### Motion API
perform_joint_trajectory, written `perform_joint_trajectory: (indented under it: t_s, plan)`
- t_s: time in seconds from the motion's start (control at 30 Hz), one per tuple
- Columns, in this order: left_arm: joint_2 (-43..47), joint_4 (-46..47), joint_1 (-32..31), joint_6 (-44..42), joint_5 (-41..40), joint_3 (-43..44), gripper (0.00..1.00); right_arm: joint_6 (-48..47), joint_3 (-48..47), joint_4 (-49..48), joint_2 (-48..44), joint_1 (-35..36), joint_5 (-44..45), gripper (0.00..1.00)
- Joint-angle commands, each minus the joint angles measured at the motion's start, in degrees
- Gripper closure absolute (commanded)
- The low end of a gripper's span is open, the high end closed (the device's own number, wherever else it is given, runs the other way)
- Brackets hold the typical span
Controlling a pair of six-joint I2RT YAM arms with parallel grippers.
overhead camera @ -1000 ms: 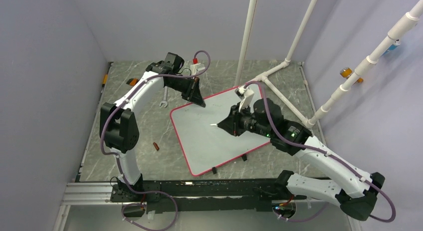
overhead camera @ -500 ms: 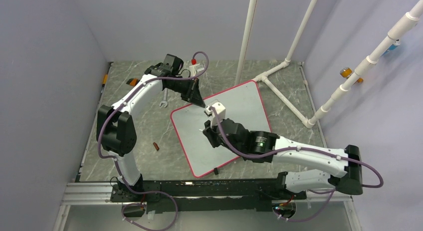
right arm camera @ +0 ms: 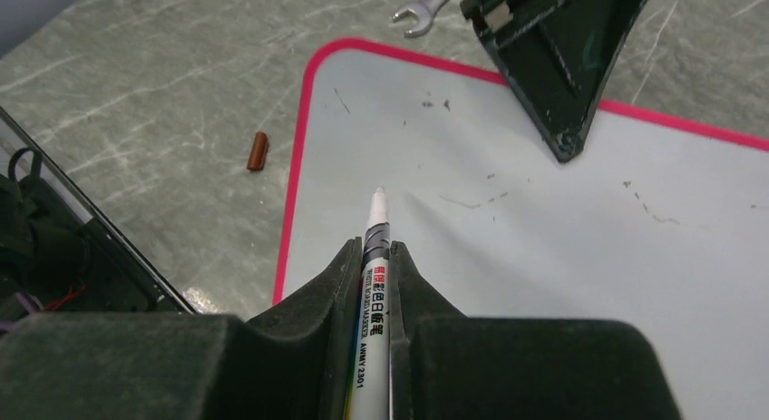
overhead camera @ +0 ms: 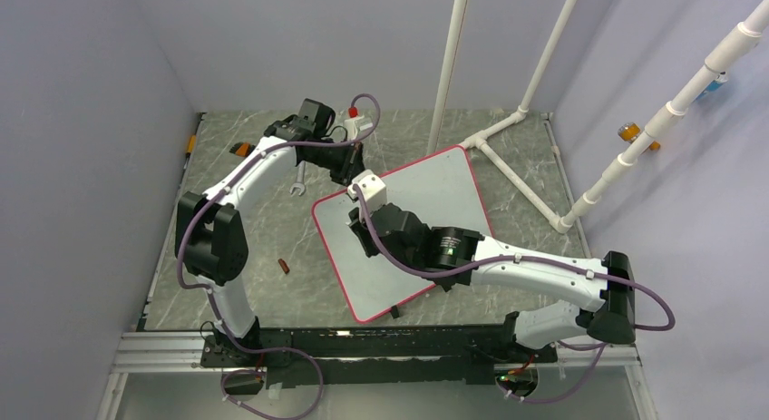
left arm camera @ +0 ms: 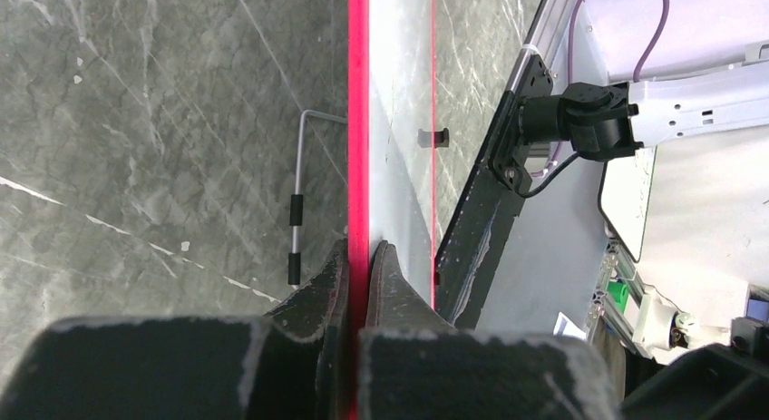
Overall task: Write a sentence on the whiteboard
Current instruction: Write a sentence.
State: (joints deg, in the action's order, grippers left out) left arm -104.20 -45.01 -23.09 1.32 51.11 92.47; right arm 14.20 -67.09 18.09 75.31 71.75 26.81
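Note:
The whiteboard [overhead camera: 444, 198] lies tilted on the marble table, white with a red-pink frame. My left gripper [overhead camera: 351, 177] is shut on its far left edge; the left wrist view shows both fingers [left arm camera: 360, 248] clamped on the red frame [left arm camera: 359, 121]. My right gripper [overhead camera: 356, 239] hovers over the board's left part, shut on a white marker [right arm camera: 376, 222] whose bare tip [right arm camera: 378, 195] points at the board [right arm camera: 544, 220]. I cannot tell if the tip touches. No written sentence shows, only faint dark specks [right arm camera: 467, 202].
A small brown-red cap [overhead camera: 285, 266] lies on the table left of the board, also in the right wrist view [right arm camera: 258, 151]. A wrench [overhead camera: 296, 180] lies near the left gripper. White pipes [overhead camera: 508, 130] stand at the back right. Two black clips [overhead camera: 395, 311] sit on the board's near edge.
My right arm has swung from the board's middle across to its left part, carrying the marker. My left gripper has stayed clamped on the board's edge.

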Motion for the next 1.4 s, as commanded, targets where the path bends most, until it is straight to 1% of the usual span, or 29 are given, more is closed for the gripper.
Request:
perform_joint_trajectory:
  t_s: [0.0,0.17,0.3,0.5,0.6,0.7,0.83,1.07,1.37]
  plan:
    - [2.62,8.49,-1.80,-4.82,-15.64,-2.46,1.00,-1.69,-4.19,-0.98,0.48,0.28,1.47,1.00]
    - [3.77,10.19,-2.47,-3.09,-16.23,-3.41,1.00,-1.06,-3.02,-1.99,-0.82,0.33,0.70,1.00]
    - [3.10,7.55,-2.73,-4.22,-16.66,-1.81,1.00,-0.40,-2.43,-2.02,-1.25,0.31,-0.41,1.00]
    - [5.62,12.53,-2.70,-5.15,-16.03,-6.97,1.00,-0.32,-3.65,-0.85,-1.12,0.35,-0.40,1.00]
    - [4.21,10.61,-2.75,-5.69,-15.72,-4.96,1.00,-0.31,-4.11,-0.14,-0.81,0.33,-0.03,1.00]
    - [4.13,10.94,-2.73,-5.79,-15.00,-4.41,1.00,0.29,-3.92,-0.33,-0.17,0.31,0.38,1.00]
    - [5.61,11.99,-2.72,-6.25,-14.42,-5.37,1.00,1.04,-4.18,-0.01,1.49,0.35,1.70,1.00]
    - [7.94,10.08,-2.91,-8.77,-16.55,-5.71,1.00,0.67,-6.29,0.87,4.02,0.23,3.10,1.00]
    - [10.70,9.00,-2.68,-10.36,-17.16,-6.53,1.00,0.93,-6.58,0.33,3.07,0.26,2.57,1.00]
